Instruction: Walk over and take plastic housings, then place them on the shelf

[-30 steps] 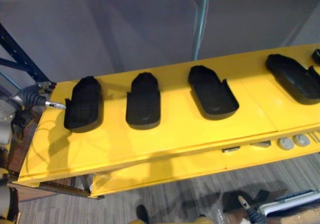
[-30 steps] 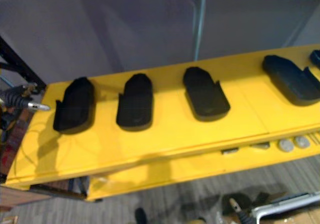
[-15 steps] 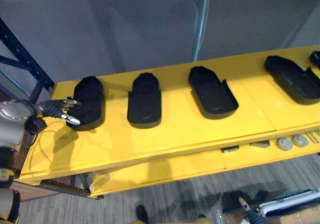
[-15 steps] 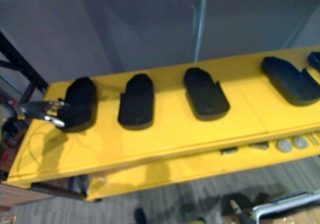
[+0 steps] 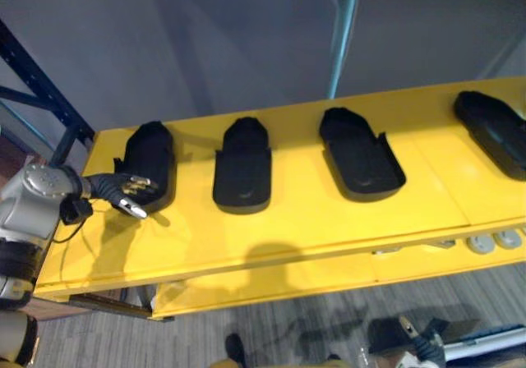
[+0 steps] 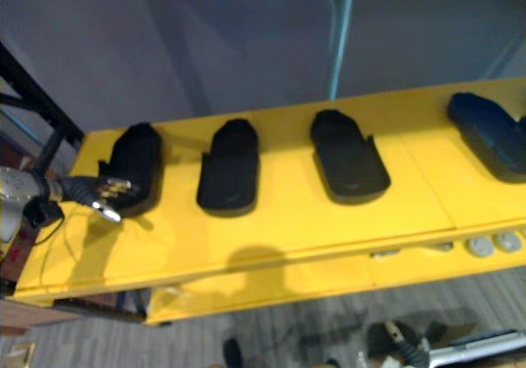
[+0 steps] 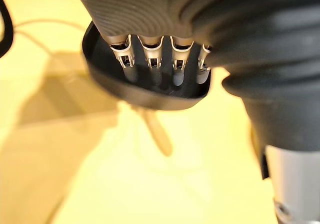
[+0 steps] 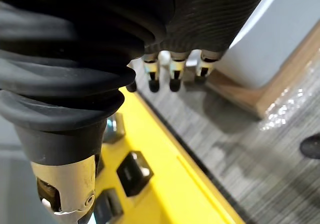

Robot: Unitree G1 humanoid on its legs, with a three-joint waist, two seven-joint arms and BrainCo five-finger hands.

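Note:
Several black plastic housings lie in a row on the yellow shelf [image 5: 288, 228]. My left hand [image 5: 115, 189] reaches in from the shelf's left end to the leftmost housing [image 5: 153, 158]. Its straight fingers [image 7: 150, 59] rest on that housing's near end [image 7: 145, 94], and the thumb sticks out over the yellow surface. The fingers are open and curl round nothing. The second housing [image 5: 242, 167], the third housing [image 5: 362, 153] and one at the right edge [image 5: 493, 126] lie untouched. My right hand [image 8: 100, 34] hangs low over the floor with relaxed, open fingers [image 8: 172, 71] that hold nothing.
A lower yellow ledge carries small grey discs [image 5: 493, 241] and dark parts [image 8: 131, 171]. A dark blue rack upright [image 5: 41, 89] stands at the shelf's left end and a thin pole [image 5: 343, 31] behind it. A white box [image 8: 265, 44] stands on the grey floor.
My left hand has moved from the shelf's left end onto the near end of the leftmost housing. The whole picture has shifted a little to the right, so the camera moved.

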